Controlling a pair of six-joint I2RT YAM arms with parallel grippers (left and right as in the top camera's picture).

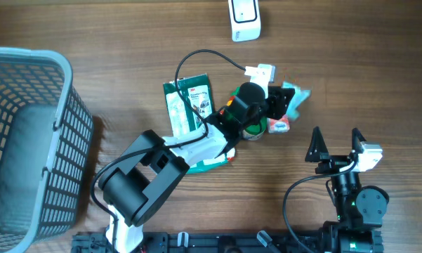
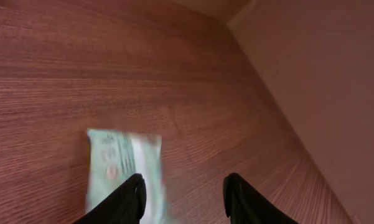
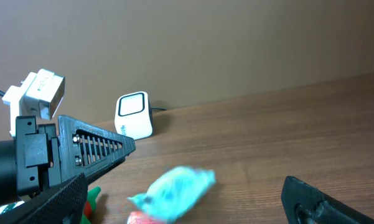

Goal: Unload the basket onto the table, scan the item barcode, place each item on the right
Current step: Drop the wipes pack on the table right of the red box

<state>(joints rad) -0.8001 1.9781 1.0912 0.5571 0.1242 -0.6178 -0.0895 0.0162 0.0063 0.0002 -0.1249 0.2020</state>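
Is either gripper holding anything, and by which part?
Nothing: left gripper open, teal packet outside its fingers; right gripper open, empty.

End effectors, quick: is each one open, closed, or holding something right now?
Left end effector: open, nothing between its fingers; the blurred teal packet is not gripped.
Right end effector: open, empty.

The left-side basket [image 1: 64,133] was grey-blue mesh, the scanner [image 1: 244,20] white, the packet [image 1: 297,95] teal, the pouch [image 1: 186,105] green-white, the table [image 1: 379,63] brown woodgrain.
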